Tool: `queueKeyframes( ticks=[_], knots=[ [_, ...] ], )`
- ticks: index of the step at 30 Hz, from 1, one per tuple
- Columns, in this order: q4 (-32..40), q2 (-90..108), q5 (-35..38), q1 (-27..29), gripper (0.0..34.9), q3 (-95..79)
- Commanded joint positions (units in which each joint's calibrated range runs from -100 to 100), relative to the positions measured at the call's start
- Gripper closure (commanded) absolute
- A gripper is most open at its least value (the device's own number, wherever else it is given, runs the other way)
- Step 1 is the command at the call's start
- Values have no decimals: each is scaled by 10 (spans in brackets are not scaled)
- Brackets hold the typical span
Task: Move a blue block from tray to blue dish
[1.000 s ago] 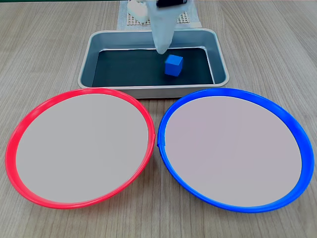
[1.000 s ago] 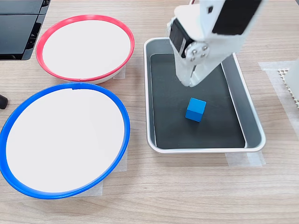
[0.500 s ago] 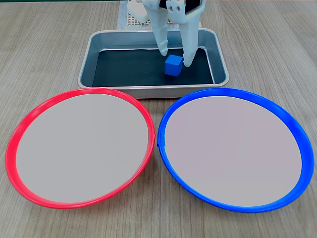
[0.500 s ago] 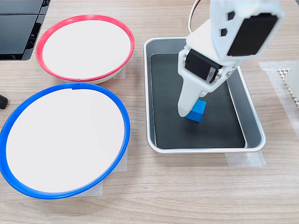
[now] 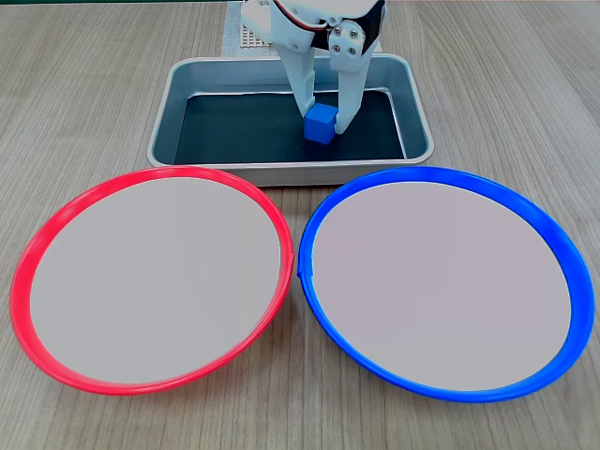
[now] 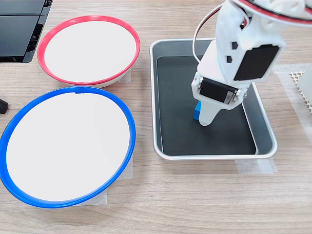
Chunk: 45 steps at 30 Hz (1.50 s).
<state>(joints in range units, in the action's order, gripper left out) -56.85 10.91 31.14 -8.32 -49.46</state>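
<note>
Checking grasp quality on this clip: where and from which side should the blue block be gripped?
Grip the blue block on its two opposite side faces, coming straight down from above. It is a plain cube lying flat on the tray floor, clear of the walls; the fingers already bracket it that way.

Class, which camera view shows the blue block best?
The first exterior view: the block faces the camera between the two fingers of the pincer. In the second exterior view the arm hides all but a blue sliver.

My arm cut off at twelve o'clock in the first exterior view, blue block mostly hidden behind my claw in the second exterior view
</note>
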Motion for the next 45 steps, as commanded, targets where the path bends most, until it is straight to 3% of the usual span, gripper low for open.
queueKeyframes(
  ticks=[1,6,9,15,21,23,24,27,29,31,33,34,36,41,45],
  knots=[
    [-54,13,-10,6,347,79],
    [-165,6,-66,-21,347,300],
    [-171,-28,-115,-41,347,438],
    [-37,-178,-207,-35,347,582],
    [73,-308,-223,-21,346,592],
    [97,-330,-224,-19,314,591],
    [117,-340,-225,-18,253,585],
    [146,-339,-235,-12,163,574],
    [162,-324,-242,-7,124,561],
    [181,-295,-250,1,112,533],
    [201,-254,-257,8,122,490],
    [214,-225,-261,12,176,460],
    [243,-152,-276,24,342,389],
    [321,121,-342,85,346,108],
    [349,369,-337,123,347,-153]
  ],
)
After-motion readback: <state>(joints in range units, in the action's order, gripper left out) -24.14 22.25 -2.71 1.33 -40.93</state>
